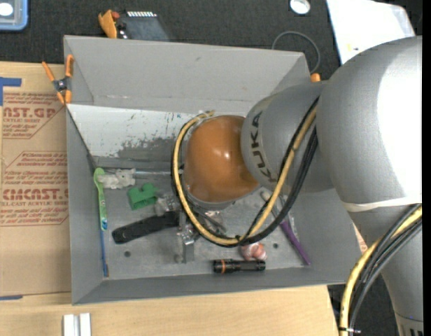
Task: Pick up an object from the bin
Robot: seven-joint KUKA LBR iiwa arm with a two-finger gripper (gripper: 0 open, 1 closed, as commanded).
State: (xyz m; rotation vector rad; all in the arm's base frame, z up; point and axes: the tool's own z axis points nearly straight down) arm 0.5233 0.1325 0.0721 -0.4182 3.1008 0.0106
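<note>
Your grey arm [369,138] looms nearest. Left to right in the grey metal bin [82,257]: green toothbrush [101,198], green plastic block [142,196], black flat handle [140,229] mid-floor with the jaws at its right end, apart or together you cannot tell, then a black flashlight [238,265].

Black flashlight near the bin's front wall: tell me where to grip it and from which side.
Grip the flashlight at its middle, coming straight down and closing across its narrow width. It lies flat, a slim cylinder along the front wall. Keep off its right end in the view, where a pink thing sits close. The wall side may be tight.
</note>
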